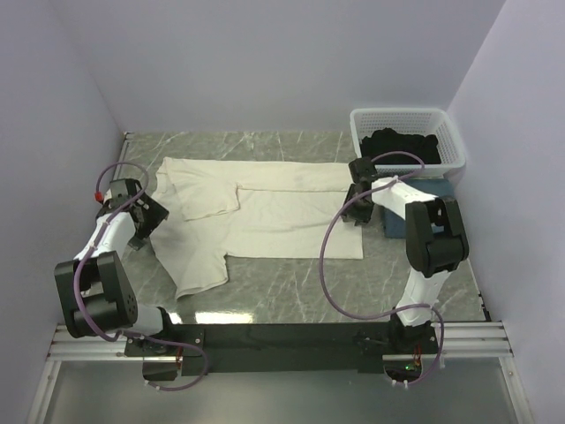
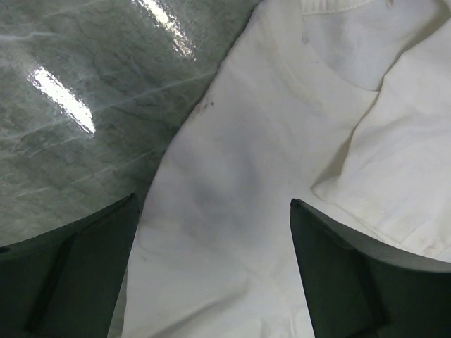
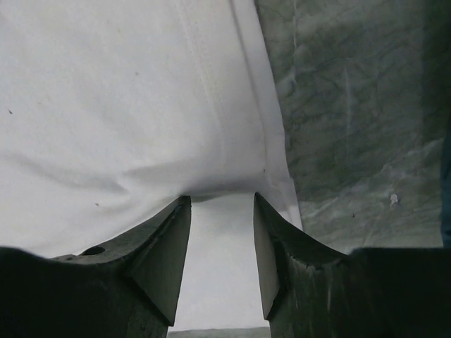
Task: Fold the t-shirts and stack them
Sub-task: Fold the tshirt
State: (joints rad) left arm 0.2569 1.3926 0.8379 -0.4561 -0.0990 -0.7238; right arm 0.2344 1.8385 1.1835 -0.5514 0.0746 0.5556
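A large cream-white t-shirt (image 1: 282,212) lies spread on the grey marble table (image 1: 291,291), with one sleeve folded in over its body. My left gripper (image 1: 141,225) hovers over the shirt's left edge, its jaws wide open with cloth and marble below them (image 2: 213,201). My right gripper (image 1: 356,208) is at the shirt's right hem. Its jaws stand partly open (image 3: 221,197), the tips pushed against a raised fold of the white cloth (image 3: 127,105). A black t-shirt (image 1: 402,146) sits in the basket. A slate-blue t-shirt (image 1: 395,223) lies beneath the right arm.
The white lattice basket (image 1: 402,113) stands at the back right corner against the wall. Walls close in the table on the left, back and right. Bare marble (image 2: 70,105) shows left of the shirt, and more (image 3: 352,105) right of its hem.
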